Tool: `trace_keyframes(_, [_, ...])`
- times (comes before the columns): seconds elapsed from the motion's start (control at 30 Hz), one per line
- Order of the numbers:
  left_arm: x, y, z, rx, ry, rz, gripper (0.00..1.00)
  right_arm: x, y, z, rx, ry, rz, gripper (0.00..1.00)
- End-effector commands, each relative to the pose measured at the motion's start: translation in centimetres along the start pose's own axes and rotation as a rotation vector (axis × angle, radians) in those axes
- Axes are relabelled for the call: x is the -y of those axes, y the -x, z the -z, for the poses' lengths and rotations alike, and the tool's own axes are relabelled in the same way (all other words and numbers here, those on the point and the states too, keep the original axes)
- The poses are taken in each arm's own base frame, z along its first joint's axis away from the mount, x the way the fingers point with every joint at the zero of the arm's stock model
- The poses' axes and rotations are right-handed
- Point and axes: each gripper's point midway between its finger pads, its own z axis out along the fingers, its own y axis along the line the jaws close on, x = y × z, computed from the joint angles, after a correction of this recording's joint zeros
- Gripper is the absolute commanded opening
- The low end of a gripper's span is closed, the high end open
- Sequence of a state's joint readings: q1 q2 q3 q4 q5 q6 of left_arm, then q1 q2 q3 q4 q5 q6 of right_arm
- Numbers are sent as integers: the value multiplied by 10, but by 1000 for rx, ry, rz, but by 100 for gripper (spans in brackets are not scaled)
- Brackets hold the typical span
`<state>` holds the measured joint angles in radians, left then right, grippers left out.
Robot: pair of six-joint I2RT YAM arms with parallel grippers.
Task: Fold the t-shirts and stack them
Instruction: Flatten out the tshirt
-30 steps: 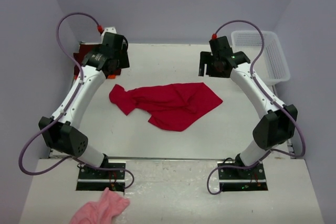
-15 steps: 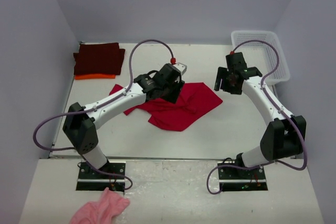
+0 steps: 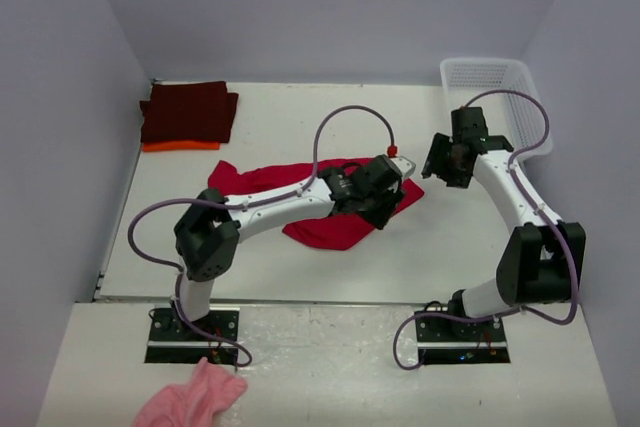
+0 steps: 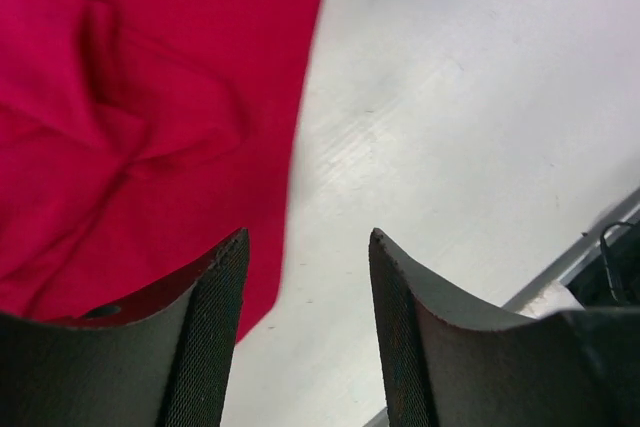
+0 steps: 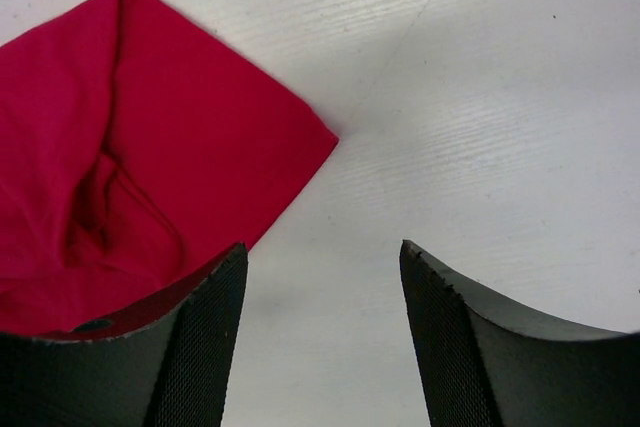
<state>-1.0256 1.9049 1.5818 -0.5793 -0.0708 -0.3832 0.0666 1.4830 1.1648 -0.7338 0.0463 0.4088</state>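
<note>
red shirt [image 3: 325,232] lies rumpled mid-counter [image 3: 300,127]. left pincer [image 4: 305,242] hangs spread and empty over its right hem, right pincer [image 5: 322,252] likewise beside the corner. soft, light, floppy cloth: best pinched at hem and corner.

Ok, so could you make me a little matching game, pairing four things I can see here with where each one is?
Things:
1. red t-shirt
2. maroon t-shirt
3. white basket
4. pink fluffy cloth

Places:
A. far right corner of the table
B. near edge, beside the left arm's base
C. middle of the table, crumpled
D. far left corner, folded on top of the orange t-shirt

Pairs: 1-C, 2-D, 3-A, 4-B
</note>
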Motion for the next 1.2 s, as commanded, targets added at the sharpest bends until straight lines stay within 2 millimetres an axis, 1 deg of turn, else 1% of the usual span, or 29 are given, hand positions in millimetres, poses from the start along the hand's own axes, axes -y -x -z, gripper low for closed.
trace_keyframes(0.0, [31, 22, -2, 60, -53, -16, 52, -4, 19, 23, 103, 46, -45, 63])
trace_keyframes(0.07, [30, 18, -11, 46, -40, -23, 52, -1, 23, 30, 126, 41, -50, 63])
trace_keyframes(0.17, [25, 15, -18, 37, -15, -34, 52, 5, 28, 48, 174, 39, -59, 63])
trace_keyframes(0.3, [14, 7, -30, 10, 42, -49, 51, 8, 35, 62, 218, 50, -75, 63])
trace_keyframes(0.33, [10, 5, -35, 6, 64, -53, 51, 8, 35, 62, 220, 50, -78, 63])
trace_keyframes(0.5, [3, -4, -53, -25, 98, -80, 51, 6, 38, 72, 237, 63, -82, 63])
trace_keyframes(0.53, [-2, -7, -59, -35, 121, -85, 50, 8, 40, 77, 256, 62, -85, 62])
trace_keyframes(0.67, [-15, -14, -69, -58, 163, -80, 48, 7, 46, 92, 300, 73, -87, 62])
trace_keyframes(0.9, [-40, -8, -74, -52, 196, -55, 47, 7, 43, 90, 287, 77, -77, 62])
trace_keyframes(1.0, [-42, -4, -74, -46, 199, -56, 47, 6, 42, 87, 275, 76, -72, 62])
trace_keyframes(1.17, [-40, -7, -83, -57, 182, -60, 47, 4, 44, 89, 278, 89, -72, 62])
